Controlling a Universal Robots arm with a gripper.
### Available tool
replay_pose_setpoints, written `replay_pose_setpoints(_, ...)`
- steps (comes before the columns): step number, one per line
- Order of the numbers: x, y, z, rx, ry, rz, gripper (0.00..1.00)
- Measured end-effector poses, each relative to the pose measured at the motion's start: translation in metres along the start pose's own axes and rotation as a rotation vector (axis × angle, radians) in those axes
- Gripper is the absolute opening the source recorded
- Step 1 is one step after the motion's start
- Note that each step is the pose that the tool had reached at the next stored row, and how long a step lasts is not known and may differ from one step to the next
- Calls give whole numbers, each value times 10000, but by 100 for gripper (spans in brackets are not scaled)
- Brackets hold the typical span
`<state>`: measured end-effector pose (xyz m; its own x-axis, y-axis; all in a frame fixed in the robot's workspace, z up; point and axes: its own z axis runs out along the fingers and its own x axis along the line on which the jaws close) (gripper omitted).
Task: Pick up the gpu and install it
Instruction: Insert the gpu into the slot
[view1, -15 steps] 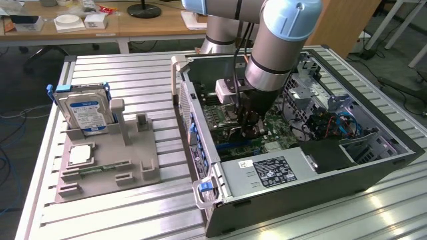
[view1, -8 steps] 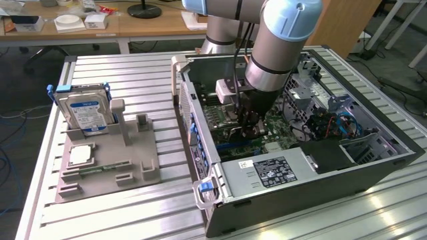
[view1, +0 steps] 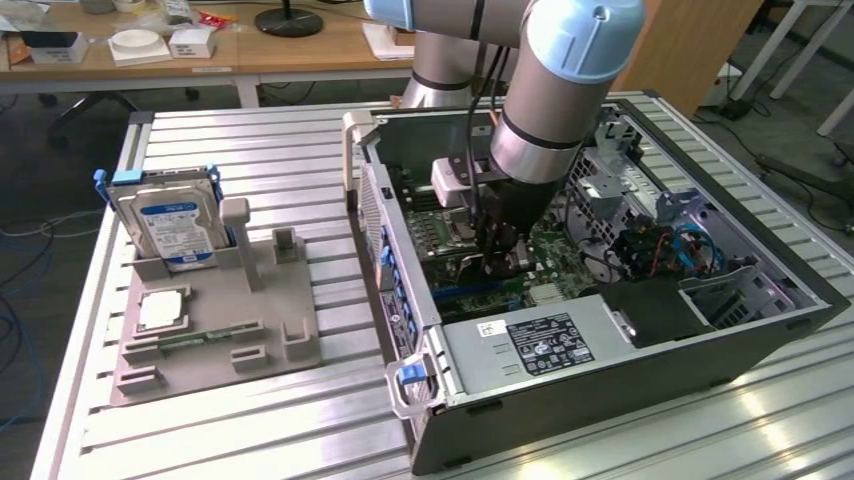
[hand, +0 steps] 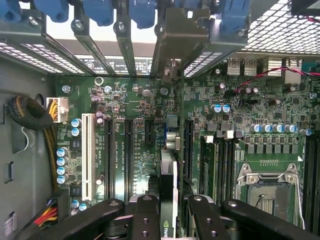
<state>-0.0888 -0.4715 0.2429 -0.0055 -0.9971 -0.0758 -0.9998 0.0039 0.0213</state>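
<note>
Slatted table — case holds claw gripping gpu.

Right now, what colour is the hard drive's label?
Blue and white, on the hard drive; best in the exterior view.

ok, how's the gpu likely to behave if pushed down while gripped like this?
Probably stiff: the gpu stands edge-on as a straight strip in the gripper, no sag visible. Likely to tip sideways, being thin and gripped along one edge. Probably fragile under an off-line push: the motherboard slots crowd it closely.
</note>
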Motion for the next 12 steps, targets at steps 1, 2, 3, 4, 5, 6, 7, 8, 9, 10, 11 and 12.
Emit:
replay_pose_setpoints(1, 0, 0, 0, 2, -1, 25, 27)
replay_pose_setpoints(2, 0, 0, 0, 4, -1, 47, 27)
replay_pose_setpoints(3, 1, 0, 1, 6, -2, 75, 27)
replay_pose_setpoints(4, 1, 0, 1, 8, -2, 105, 27)
replay_pose_setpoints(5, 1, 0, 2, 10, -3, 132, 27)
replay_pose_setpoints(6, 1, 0, 2, 11, -3, 153, 27)
replay_pose_setpoints(7, 1, 0, 2, 13, -3, 168, 27)
replay_pose_setpoints(8, 1, 0, 2, 13, -4, 169, 27)
replay_pose_setpoints(9, 1, 0, 2, 12, -4, 169, 27)
replay_pose_setpoints(10, 1, 0, 2, 13, -4, 169, 27)
replay_pose_setpoints(11, 1, 0, 2, 13, -3, 170, 27)
replay_pose_setpoints(12, 1, 0, 2, 13, -4, 169, 27)
